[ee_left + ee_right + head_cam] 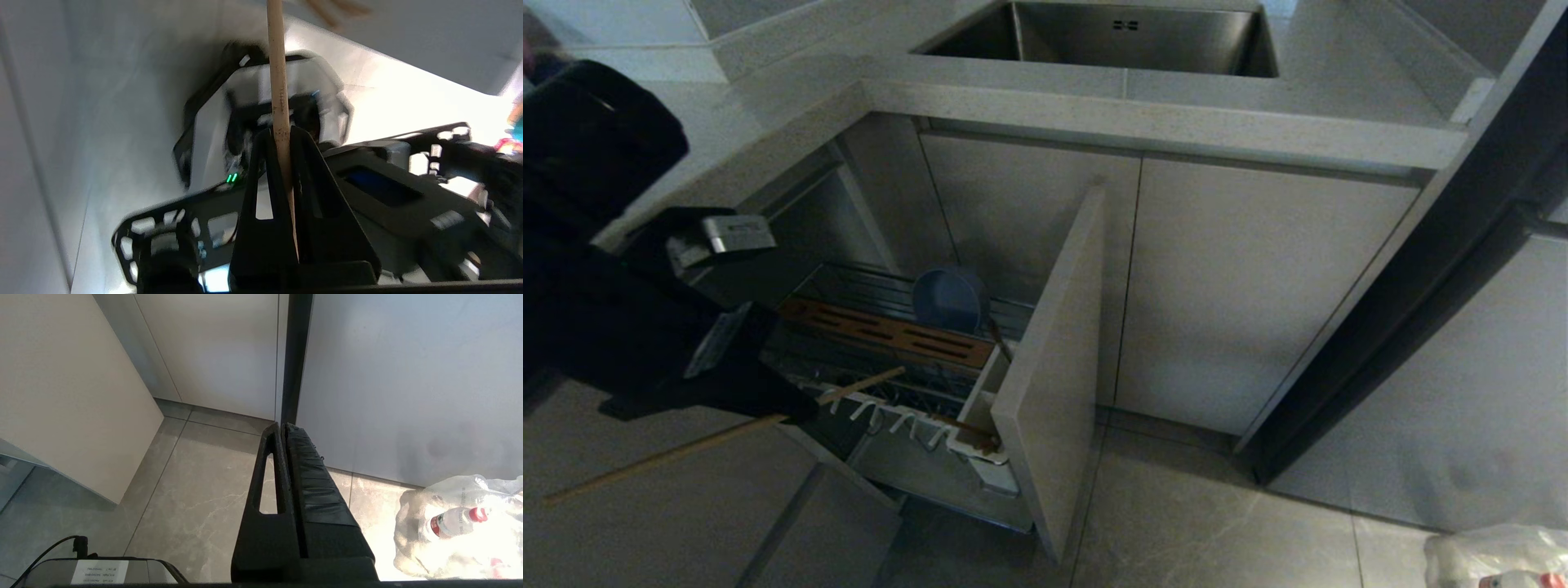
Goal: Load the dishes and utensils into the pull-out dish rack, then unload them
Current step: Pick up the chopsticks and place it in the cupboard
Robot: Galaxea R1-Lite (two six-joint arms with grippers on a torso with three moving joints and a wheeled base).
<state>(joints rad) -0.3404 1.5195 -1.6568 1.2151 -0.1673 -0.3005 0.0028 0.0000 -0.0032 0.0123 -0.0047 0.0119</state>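
Kitchen floor backdrop; left gripper [282, 134] jaws clamp, seemingly, one chopstick [278, 81].

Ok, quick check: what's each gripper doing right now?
Left gripper: shut on a chopstick, beside the dish rack.
Right gripper: shut, empty, parked above the floor.

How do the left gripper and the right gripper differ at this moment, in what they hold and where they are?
The left gripper is clamped on a wooden chopstick; the right gripper is shut on nothing. The left gripper is beside the pull-out dish rack, with the chopstick slanting over the rack's near edge; the right gripper hangs over the floor tiles, near a bag of bottles. Both have black fingers, pressed together.
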